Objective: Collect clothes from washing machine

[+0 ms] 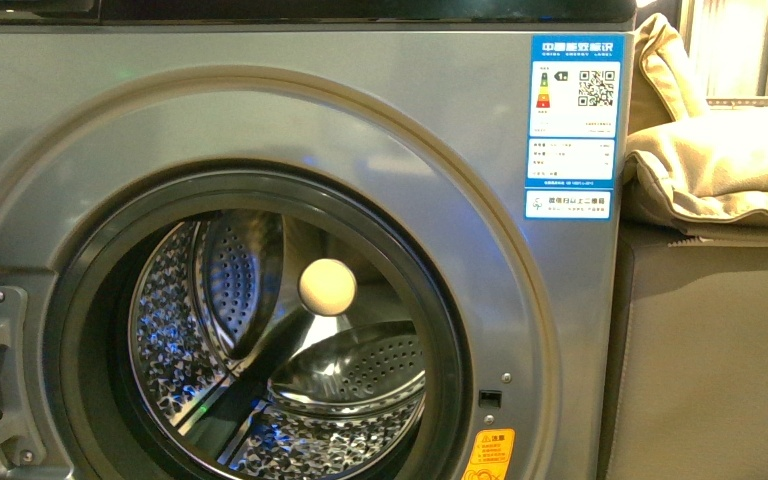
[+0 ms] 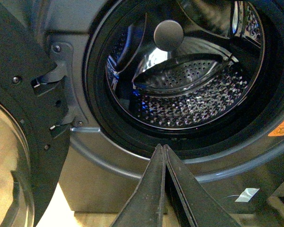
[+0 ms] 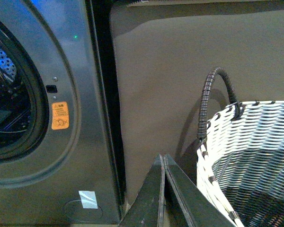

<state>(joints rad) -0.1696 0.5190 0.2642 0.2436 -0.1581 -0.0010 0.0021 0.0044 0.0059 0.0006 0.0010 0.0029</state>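
Observation:
The silver-grey washing machine [image 1: 440, 120] fills the front view, its round porthole open onto the perforated steel drum [image 1: 290, 400]. The drum also shows in the left wrist view [image 2: 194, 99]. No navy clothes show in any view; the drum looks bare. My left gripper [image 2: 163, 147] is shut and empty, low in front of the porthole's lower rim. My right gripper [image 3: 163, 157] is shut and empty, beside the machine's right edge [image 3: 61, 142] and next to the white woven basket [image 3: 246, 156]. Neither arm shows in the front view.
The open door [image 2: 23, 142] hangs at the machine's left on its hinge [image 2: 57, 75]. A brown cabinet side [image 3: 170, 71] stands right of the machine, beige cushions [image 1: 720, 160] on top. The basket has a dark handle [image 3: 213, 99]. An orange sticker [image 1: 488, 455] sits at the porthole's lower right.

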